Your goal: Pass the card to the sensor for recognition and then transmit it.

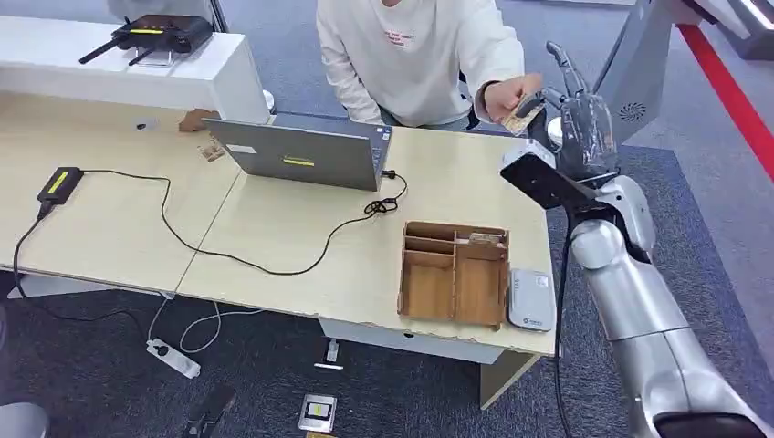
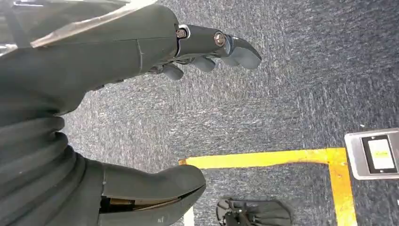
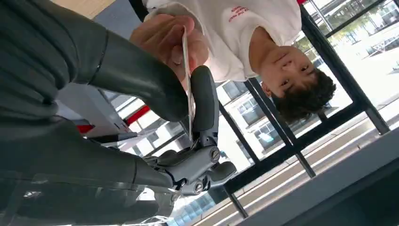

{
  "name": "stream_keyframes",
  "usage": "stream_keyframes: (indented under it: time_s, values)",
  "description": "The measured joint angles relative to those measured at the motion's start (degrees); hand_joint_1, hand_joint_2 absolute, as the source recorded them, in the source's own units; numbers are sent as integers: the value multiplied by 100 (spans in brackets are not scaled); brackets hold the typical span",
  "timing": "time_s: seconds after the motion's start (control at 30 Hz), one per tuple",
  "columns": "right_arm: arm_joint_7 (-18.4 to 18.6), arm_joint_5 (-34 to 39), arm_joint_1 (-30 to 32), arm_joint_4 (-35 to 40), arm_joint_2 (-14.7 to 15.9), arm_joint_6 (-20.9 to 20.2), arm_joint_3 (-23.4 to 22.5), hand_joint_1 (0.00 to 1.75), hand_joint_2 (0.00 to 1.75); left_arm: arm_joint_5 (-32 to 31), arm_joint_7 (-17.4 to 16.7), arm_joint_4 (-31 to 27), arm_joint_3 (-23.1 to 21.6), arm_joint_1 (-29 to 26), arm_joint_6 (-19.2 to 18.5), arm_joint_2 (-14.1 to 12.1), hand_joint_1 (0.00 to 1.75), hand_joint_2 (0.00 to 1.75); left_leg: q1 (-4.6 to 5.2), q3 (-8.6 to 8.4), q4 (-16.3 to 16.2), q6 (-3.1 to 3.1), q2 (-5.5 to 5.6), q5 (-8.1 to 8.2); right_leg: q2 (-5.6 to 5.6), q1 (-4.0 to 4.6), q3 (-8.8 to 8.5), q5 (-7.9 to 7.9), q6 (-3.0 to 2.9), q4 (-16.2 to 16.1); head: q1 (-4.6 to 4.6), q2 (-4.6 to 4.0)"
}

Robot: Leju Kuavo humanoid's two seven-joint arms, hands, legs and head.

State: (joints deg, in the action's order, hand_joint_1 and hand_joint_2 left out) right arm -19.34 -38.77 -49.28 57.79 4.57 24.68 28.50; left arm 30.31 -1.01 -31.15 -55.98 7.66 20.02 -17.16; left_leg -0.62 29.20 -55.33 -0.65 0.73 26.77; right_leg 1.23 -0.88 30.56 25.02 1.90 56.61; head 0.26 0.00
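My right hand point(image 1: 580, 117) is raised past the table's far right corner and pinches a thin card point(image 1: 526, 113) between thumb and finger. In the right wrist view the card point(image 3: 187, 70) shows edge-on, clamped in my right hand point(image 3: 141, 80). A person in a white top point(image 1: 411, 55) holds the same card from the other side with a hand point(image 1: 504, 97) point(image 3: 162, 35). The white card sensor point(image 1: 530, 299) lies at the table's near right edge, well below my hand. My left hand point(image 2: 141, 52) hangs over the carpet with its fingers apart, holding nothing.
A wooden organizer box point(image 1: 454, 272) stands beside the sensor. A grey laptop point(image 1: 306, 153) sits mid-table with a black cable point(image 1: 265, 265) trailing to a small black device point(image 1: 59, 183). A router point(image 1: 151, 35) is on the white counter. Yellow floor tape point(image 2: 263, 157).
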Motion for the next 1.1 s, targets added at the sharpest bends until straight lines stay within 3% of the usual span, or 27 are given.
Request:
stream_keyframes:
  time_s: [0.27, 0.67, 0.8, 1.1]
  values:
    - [142, 17, 95, 118, 92, -44, 0, 175, 175, 107, 20, -2, -61, 1, 57, 20, 0, 175, 0, 1, -1, 0, 0, 0, 0, 0, 1, 0, 0, 0, 0, 0]
    - [474, 579, 149, 507, 297, -854, -15, 175, 175, 575, 100, 0, -118, 5, 219, 140, 0, 175, 1, 1, -2, 0, 0, 1, 0, -1, 3, 0, 0, -1, -4, 0]
    - [711, 916, 168, 722, 573, -1552, -83, 175, 175, 721, 251, 72, -146, 17, 271, 216, 0, 175, 1, 4, -8, 1, 2, 1, -2, -1, 3, 0, 0, -2, -2, 0]
    - [1030, 885, 642, 1248, 1185, -2114, -269, 175, 175, 726, 267, 219, -177, 60, 291, 291, 0, 175, 1, 6, -9, 3, 1, 3, 0, -1, 3, 1, 1, -4, -2, 0]
